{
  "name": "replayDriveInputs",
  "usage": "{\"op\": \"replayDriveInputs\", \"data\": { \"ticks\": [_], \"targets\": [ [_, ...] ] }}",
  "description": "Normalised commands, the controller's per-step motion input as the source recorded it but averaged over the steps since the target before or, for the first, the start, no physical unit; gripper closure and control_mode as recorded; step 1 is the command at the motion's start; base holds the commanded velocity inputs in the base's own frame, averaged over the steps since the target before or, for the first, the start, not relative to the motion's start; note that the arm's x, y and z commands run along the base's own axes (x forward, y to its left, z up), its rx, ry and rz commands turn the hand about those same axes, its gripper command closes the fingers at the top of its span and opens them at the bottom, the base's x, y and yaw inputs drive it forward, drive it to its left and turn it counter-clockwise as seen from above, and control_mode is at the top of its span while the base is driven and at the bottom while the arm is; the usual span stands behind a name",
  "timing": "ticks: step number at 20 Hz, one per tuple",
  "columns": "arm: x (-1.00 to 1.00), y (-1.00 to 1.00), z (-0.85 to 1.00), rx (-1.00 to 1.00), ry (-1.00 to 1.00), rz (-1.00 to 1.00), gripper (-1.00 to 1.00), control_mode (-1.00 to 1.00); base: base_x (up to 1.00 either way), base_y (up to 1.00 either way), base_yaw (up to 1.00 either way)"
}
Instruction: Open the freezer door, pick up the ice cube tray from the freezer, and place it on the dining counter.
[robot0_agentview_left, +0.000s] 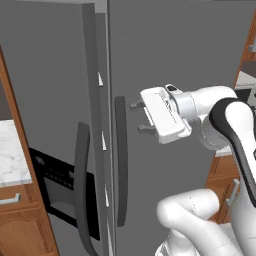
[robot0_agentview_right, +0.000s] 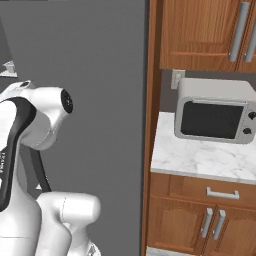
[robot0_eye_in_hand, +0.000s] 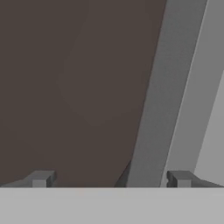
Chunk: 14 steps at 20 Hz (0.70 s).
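Observation:
The freezer door (robot0_agentview_left: 50, 100) is the left grey door, with a black dispenser panel (robot0_agentview_left: 57, 187) and a long dark curved handle (robot0_agentview_left: 82, 185). It stands slightly ajar, and white shelf edges (robot0_agentview_left: 104, 142) of the freezer show in the narrow gap. My gripper (robot0_agentview_left: 137, 117) is open with nothing between its fingers. It points left, a little to the right of the top of the plain door's dark handle (robot0_agentview_left: 120, 160). In the hand view the gripper (robot0_eye_in_hand: 110, 180) faces a dark surface and a slanted grey strip (robot0_eye_in_hand: 153, 109) at close range. The ice cube tray is hidden. The dining counter is out of view.
The plain grey fridge door (robot0_agentview_right: 100, 100) stands shut behind the arm. To its right are a marble countertop (robot0_agentview_right: 200, 157) with a microwave (robot0_agentview_right: 215, 112), wooden cabinets (robot0_agentview_right: 200, 35) above and drawers (robot0_agentview_right: 220, 192) below. Another marble counter (robot0_agentview_left: 10, 155) lies left of the fridge.

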Motion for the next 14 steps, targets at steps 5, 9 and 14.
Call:
{"op": "replayDriveInputs", "data": {
  "ticks": [5, 9, 14],
  "targets": [
    [0.27, 0.24, 0.00, 0.00, 0.00, 0.00, -1.00, -1.00, 0.00, 0.00, 0.00],
    [0.22, 0.33, 0.00, 0.00, 0.00, 0.00, -1.00, -1.00, 0.00, 0.00, 0.00],
    [0.32, 0.33, 0.00, 0.00, 0.00, 0.00, -1.00, -1.00, 0.00, 0.00, 0.00]
  ]
}}
